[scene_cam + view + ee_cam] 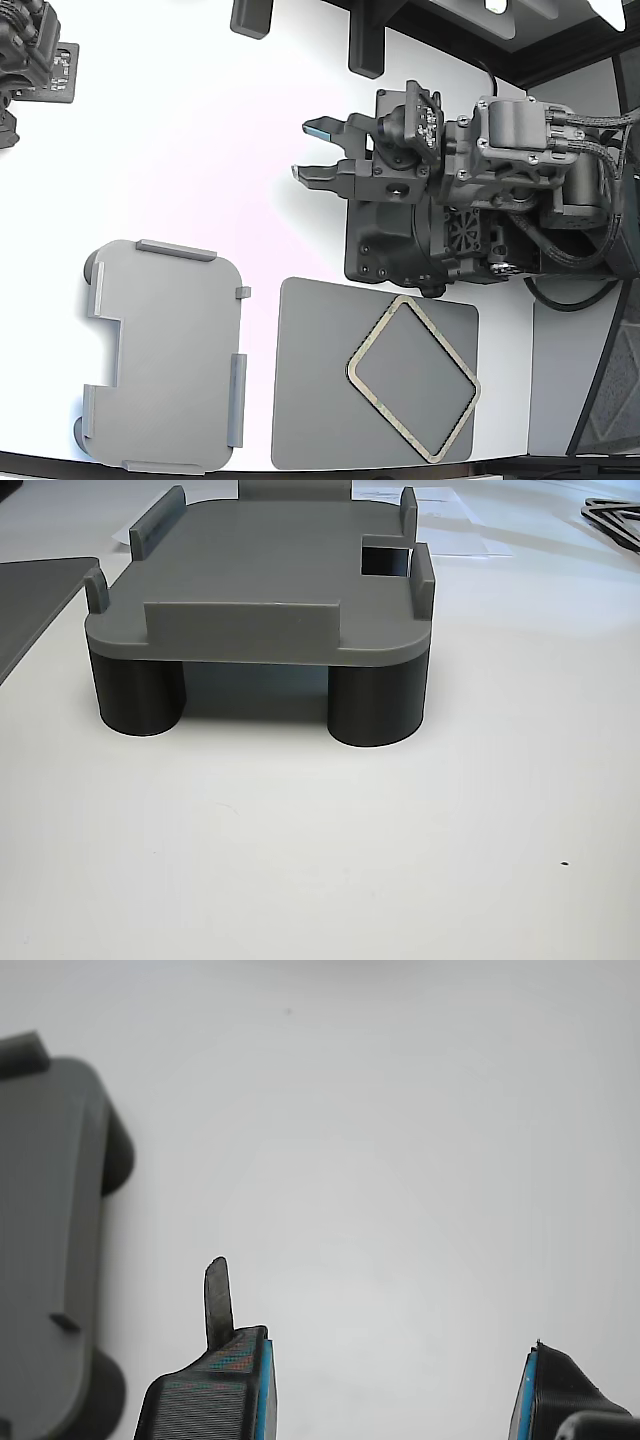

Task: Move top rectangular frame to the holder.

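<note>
The tan speckled rectangular frame (412,378) lies turned at an angle on the dark grey mat (320,400) at the front of the exterior view. The light grey holder (165,355) with raised tabs and a side notch stands to the mat's left in that view; it also shows in the wrist view (45,1250) and, on its round dark feet, in the other view (265,575). My gripper (316,152) is open and empty, above bare white table behind the mat, its fingers pointing toward the exterior view's left. Its blue-padded fingertips (250,1385) show in the wrist view.
A second dark arm (25,55) sits at the back left of the exterior view. Dark fixtures (365,45) stand along the back edge. The table's front edge runs just below the holder and mat. A dark outline part (612,522) lies far right in the other view.
</note>
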You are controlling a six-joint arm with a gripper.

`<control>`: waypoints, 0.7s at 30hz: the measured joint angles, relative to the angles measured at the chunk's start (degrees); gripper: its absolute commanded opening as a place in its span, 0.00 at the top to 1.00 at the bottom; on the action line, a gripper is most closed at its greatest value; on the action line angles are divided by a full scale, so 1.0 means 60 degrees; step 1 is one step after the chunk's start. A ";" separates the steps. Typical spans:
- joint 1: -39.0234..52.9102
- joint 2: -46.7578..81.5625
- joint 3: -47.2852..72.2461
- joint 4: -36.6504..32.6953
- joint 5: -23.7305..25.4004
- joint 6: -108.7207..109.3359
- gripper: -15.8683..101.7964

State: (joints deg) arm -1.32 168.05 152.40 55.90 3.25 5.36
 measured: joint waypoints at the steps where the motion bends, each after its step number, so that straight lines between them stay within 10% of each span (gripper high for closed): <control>1: 0.0000 0.0000 0.0000 0.0000 0.0000 0.0000 0.02; 9: 0.0293 -0.1494 -0.0571 -0.2080 -0.1084 0.0674 0.02; 18: 0.0967 -0.2095 -0.1436 -0.1582 -0.1304 -0.0864 0.02; 21: 0.2036 -0.2373 -0.2065 -0.0908 -0.1187 -0.1919 0.32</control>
State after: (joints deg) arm 10.90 153.81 140.01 50.45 -3.87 -6.15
